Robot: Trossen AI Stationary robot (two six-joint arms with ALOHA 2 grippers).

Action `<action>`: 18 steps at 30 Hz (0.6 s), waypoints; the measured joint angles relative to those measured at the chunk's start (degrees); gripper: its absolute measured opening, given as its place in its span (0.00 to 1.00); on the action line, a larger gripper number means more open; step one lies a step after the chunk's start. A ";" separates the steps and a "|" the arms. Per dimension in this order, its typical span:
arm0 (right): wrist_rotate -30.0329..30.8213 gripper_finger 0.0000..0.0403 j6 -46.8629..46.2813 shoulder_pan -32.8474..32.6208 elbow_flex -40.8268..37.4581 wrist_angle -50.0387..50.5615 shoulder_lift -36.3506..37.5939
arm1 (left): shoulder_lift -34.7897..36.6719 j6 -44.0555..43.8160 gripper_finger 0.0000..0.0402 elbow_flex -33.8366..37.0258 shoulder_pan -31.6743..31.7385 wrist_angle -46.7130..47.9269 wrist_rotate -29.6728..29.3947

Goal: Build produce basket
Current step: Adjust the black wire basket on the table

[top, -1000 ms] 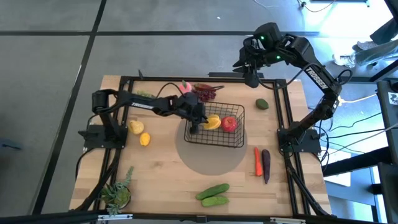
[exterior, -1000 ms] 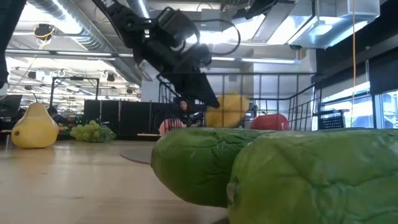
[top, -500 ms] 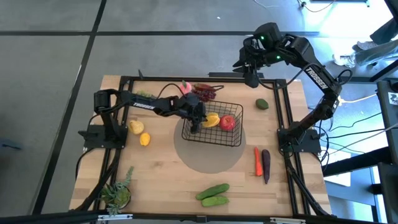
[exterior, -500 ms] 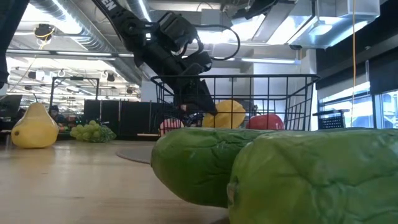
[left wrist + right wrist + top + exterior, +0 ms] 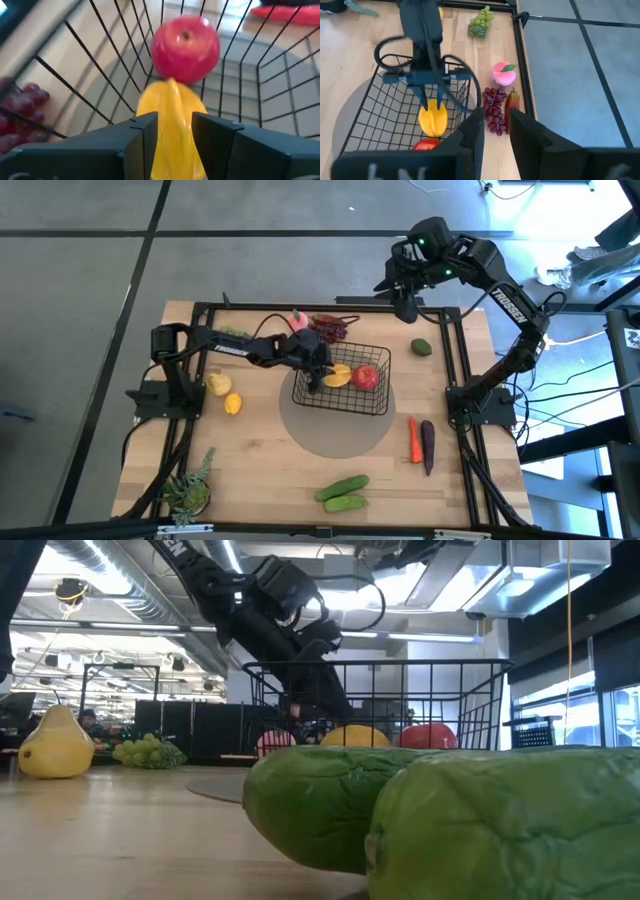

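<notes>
The basket (image 5: 345,379) is seen mid-bench, an apple (image 5: 367,378) and star fruit inside. The left end effector (image 5: 314,383) is spread astride the star fruit, just inside the wall. The basket is standing still. The right end effector (image 5: 404,308) is parked above the bench's far edge, parted and empty.

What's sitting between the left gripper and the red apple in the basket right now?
Only the yellow star fruit: in the left wrist view it lies between the left gripper and the apple, touching the red apple inside the basket.
</notes>
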State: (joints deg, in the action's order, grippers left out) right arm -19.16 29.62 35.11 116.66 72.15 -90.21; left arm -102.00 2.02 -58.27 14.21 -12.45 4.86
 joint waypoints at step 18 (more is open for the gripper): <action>0.02 0.21 2.39 -1.13 0.00 0.37 -0.02 | 18.04 0.05 0.27 -0.08 6.07 6.55 -14.94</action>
State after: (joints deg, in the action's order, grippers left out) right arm -19.14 32.01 33.98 116.66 72.51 -90.24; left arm -83.97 2.07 -58.35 20.27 -5.90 -10.07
